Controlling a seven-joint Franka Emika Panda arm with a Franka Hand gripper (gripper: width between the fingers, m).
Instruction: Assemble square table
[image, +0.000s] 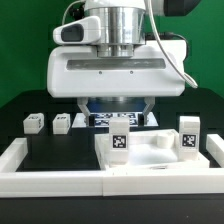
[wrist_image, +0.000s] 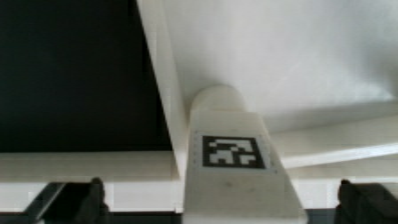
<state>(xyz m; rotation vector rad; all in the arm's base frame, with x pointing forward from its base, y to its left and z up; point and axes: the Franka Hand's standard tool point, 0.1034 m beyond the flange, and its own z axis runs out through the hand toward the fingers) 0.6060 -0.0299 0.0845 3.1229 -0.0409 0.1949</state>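
Now, gripper (wrist_image: 217, 203) wide, nr tagged leg (wrist_image: 228, 150)

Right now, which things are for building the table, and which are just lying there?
For the table: square slab, standing leg blocks, loose leg blocks.
Just lying about: marker board, white rail.

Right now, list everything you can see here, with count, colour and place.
tabletop: one, white, on the black surface, toward the exterior view's right.
upright legs: two, white with black tags, standing at the tabletop, one on each side.
loose legs: two, white, tagged, on the black surface at the exterior view's left.
marker board: one, white with black markers, behind the tabletop.
rail: one, white, bordering the black surface.
arm: one, white and silver, above the middle.
pincer: one, dark fingers, open, either side of an upright leg.
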